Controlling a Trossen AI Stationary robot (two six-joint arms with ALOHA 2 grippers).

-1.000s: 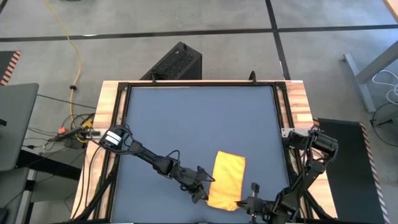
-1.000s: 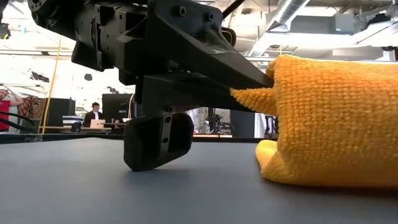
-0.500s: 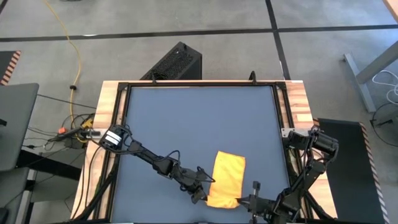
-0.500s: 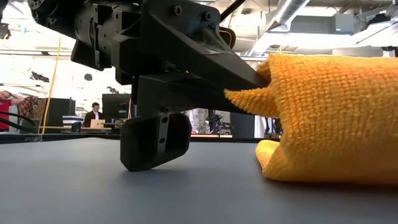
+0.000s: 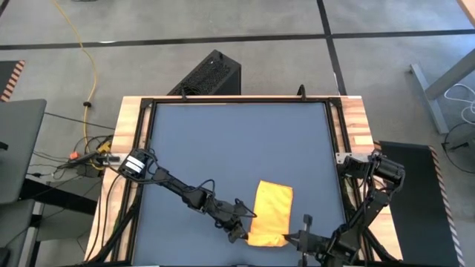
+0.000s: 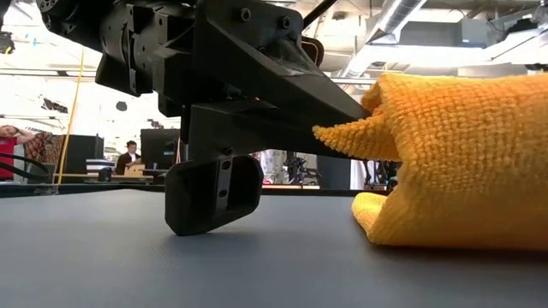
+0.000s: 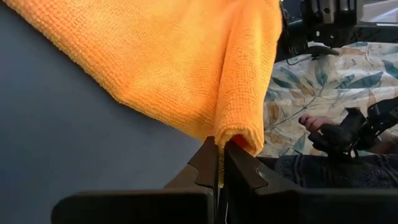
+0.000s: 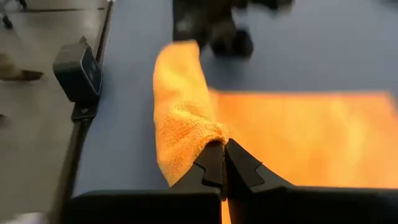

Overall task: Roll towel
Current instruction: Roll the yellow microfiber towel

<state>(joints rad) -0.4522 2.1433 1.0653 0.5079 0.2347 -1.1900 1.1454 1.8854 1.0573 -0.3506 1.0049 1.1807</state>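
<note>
Towel (image 5: 270,213) lies on the dark counter (image 5: 237,148) near its front edge, a yellow-orange rectangle whose flat part runs lengthwise from that edge toward the far side. Its near end is already curled into a short roll whose axis runs crosswise, from one arm to the other. The left end effector (image 5: 242,234) sits at the roll's left end with its fingers pressed together on a pinch of cloth; the left wrist view shows the folded edge caught right at the fingertips. The right end effector (image 5: 288,239) sits at the roll's opposite end, likewise closed on the cloth, as the right wrist view shows. Both are at about the same depth, so neither is nearer; the roll spans the gap between them. The unrolled cloth stretches away from both tips toward the counter's far side, so the rolling should probably travel that way, both ends moving evenly to keep the roll square.
</note>
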